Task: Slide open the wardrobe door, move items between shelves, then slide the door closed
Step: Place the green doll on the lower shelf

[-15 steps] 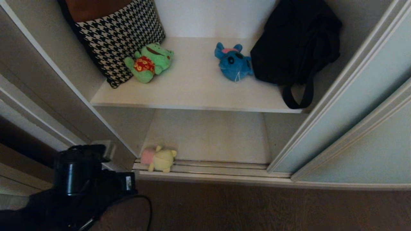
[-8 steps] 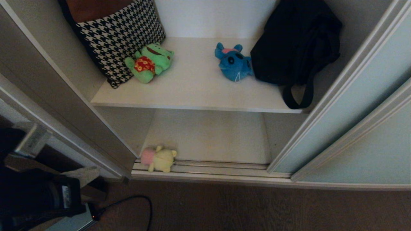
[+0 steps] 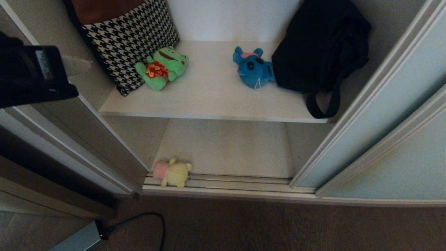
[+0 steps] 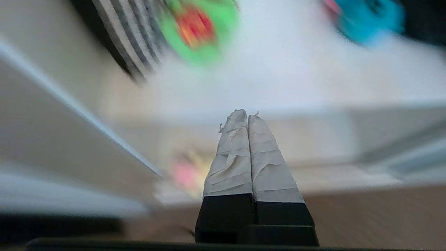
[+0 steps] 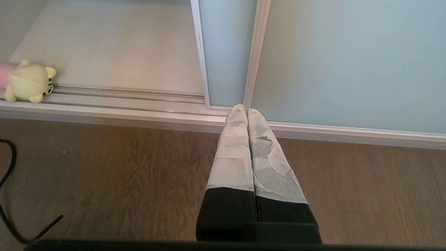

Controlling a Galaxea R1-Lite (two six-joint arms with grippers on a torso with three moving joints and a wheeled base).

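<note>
The sliding wardrobe door (image 3: 379, 104), frosted pale blue-green glass, stands slid to the right, leaving both shelves exposed. A blue plush (image 3: 253, 68) lies on the upper shelf (image 3: 216, 101) beside a black bag. A pale yellow plush with a pink part (image 3: 173, 172) lies at the front edge of the lower shelf (image 3: 230, 150), on the door track. My left gripper (image 3: 82, 64) hangs at the upper left, outside the wardrobe's side wall. Its taped fingers (image 4: 231, 153) are shut on nothing. My right gripper (image 5: 243, 109) is shut and empty, low over the floor by the door's bottom rail.
A green frog plush (image 3: 162, 68) and a houndstooth cushion (image 3: 129, 38) fill the upper shelf's left. The black bag (image 3: 320, 45) fills its right. A black cable (image 3: 139, 219) loops on the brown wood floor (image 3: 278, 226).
My left arm has swung up from the bottom left corner of the head view to the upper left. The plush toys, the door and the right arm have not moved.
</note>
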